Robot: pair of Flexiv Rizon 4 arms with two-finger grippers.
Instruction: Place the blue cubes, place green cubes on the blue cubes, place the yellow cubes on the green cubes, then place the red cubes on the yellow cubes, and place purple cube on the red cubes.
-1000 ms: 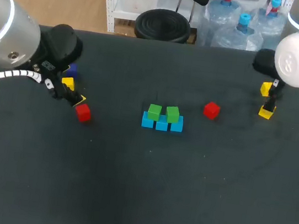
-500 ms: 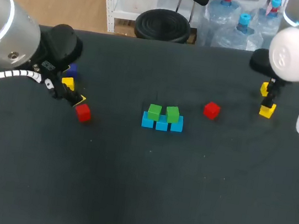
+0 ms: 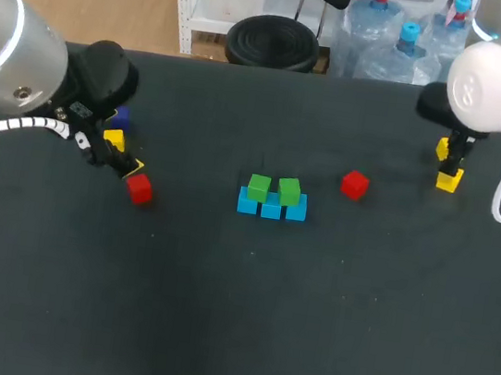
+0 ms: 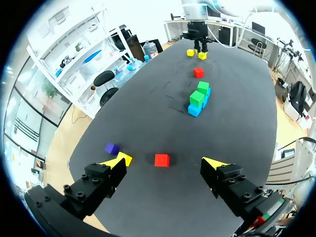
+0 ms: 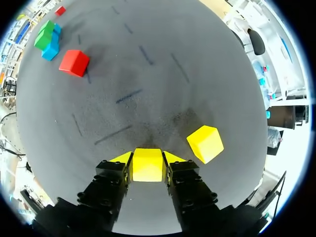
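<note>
Table [image 3: 212, 331]: dark matte top that fills most of the head view. Up close in the right wrist view it's got faint scuffs and a few darker streaks.
Stack: three blue cubes [image 3: 271, 209] in a slightly gapped row dead centre of the head view, with two green cubes [image 3: 259, 187] sitting on top.
Near red cube [image 3: 354, 184]: on the table just right of the stack, not touching it.
Far red cube [image 3: 139, 190]: left-middle of the head view, a little ahead of the left gripper's spread fingers.
Left gripper [image 4: 164, 163]: fingers wide apart, nothing in them.
Left yellow cube [image 3: 114, 138] and purple cube [image 3: 120, 118]: upper left of the head view, close together beside the left arm.
Right gripper [image 5: 147, 169]: upper right of the head view, pinching the held yellow cube [image 5: 147, 160] from both sides.
Loose yellow cube [image 5: 205, 143]: just beside the right gripper, apart from it.
</note>
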